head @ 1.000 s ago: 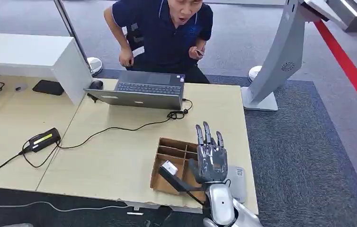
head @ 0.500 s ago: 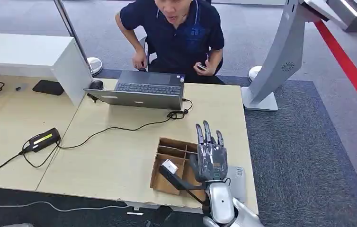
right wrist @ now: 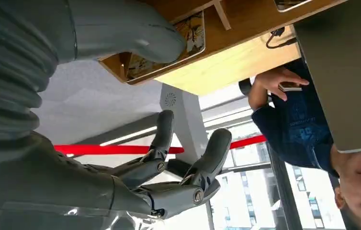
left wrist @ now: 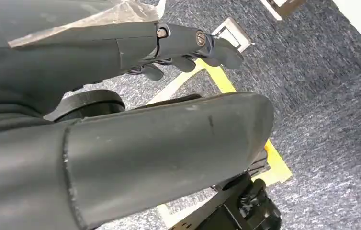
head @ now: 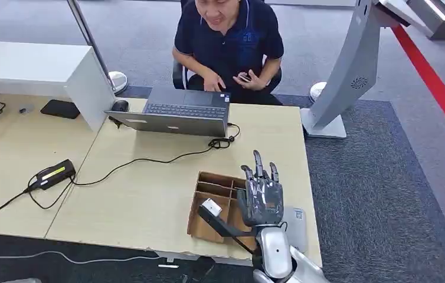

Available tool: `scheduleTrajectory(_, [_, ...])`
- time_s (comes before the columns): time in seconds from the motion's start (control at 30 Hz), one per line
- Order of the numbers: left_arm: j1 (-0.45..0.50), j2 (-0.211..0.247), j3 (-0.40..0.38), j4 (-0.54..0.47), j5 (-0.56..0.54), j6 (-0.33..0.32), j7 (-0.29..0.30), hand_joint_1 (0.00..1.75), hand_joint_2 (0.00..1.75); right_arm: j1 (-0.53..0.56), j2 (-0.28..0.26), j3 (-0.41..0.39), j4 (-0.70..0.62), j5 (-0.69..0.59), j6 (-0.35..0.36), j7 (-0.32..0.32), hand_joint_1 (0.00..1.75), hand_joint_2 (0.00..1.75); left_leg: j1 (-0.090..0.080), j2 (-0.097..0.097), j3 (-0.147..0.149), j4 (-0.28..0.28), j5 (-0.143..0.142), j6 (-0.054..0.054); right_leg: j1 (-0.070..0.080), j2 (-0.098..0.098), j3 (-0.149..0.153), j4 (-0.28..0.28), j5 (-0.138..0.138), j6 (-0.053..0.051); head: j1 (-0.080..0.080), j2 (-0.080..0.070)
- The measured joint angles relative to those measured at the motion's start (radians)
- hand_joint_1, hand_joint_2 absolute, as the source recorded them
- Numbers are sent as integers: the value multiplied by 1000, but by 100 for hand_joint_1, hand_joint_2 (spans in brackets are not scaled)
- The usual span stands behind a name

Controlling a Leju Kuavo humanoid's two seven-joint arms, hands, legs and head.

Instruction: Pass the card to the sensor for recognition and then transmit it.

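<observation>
My right hand is raised over the right side of a brown cardboard divider box near the table's front edge, fingers apart and pointing up, holding nothing. In the right wrist view the same hand is spread, and its thumb lies in front of a picture card lying flat in a box compartment. A small white item is on the end of the black camera arm fixed to my right wrist. A flat grey sensor pad lies on the table right of the box, partly behind my wrist. My left hand hangs over the carpet, empty.
A person sits behind the open laptop at the table's far edge, holding a phone. A black cable runs from the laptop to a power brick. A grey stand rises on the carpet at right.
The person has shifted right and settled behind the laptop. One finger of my right hand has bent slightly; the hand otherwise stays in place.
</observation>
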Motion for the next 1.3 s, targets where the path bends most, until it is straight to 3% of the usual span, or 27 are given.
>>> scheduleTrajectory(0.03, [0, 0, 0, 0, 0, 0, 0, 0, 0, 0, 0, 0, 0, 0, 0, 0, 70, 175, 0, 0, 0, 0, 0, 0, 0, 0, 0, 0, 0, 0, 0, 0])
scheduleTrajectory(0.13, [0, 0, 0, 0, 0, 0, 0, 0, 0, 0, 0, 0, 0, 0, 0, 0, 37, 175, 0, 0, 0, 0, 0, 0, 0, 0, 0, 0, 0, 0, 0, 0])
scheduleTrajectory(0.93, [0, 0, 0, 0, 0, 2, 0, 0, 0, 0, 2, 13, 0, -3, 0, 0, 38, 175, 0, 0, -1, 0, 0, 0, 0, 0, -1, 0, 0, 0, 0, 0])
scheduleTrajectory(1.0, [0, 0, 0, 0, 0, 2, 0, 0, 0, 0, 2, 13, 0, -3, 0, 0, 23, 175, 0, 0, -1, 0, 0, 0, 0, 0, -1, 0, 0, 0, 0, 0])
scheduleTrajectory(1.07, [0, 0, 0, 0, 0, 3, 0, 0, 0, 0, 2, 13, 0, -3, 0, 0, 17, 175, 0, 0, -1, 0, 0, 0, 0, 0, -1, 0, 0, 0, 0, 0])
scheduleTrajectory(1.3, [0, 0, 0, 0, 0, 3, 0, 0, 0, 1, 2, 14, 0, -10, -2, 0, 21, 175, 0, 0, -1, 0, 0, 0, 0, 0, -1, 0, 0, 0, 0, 0])
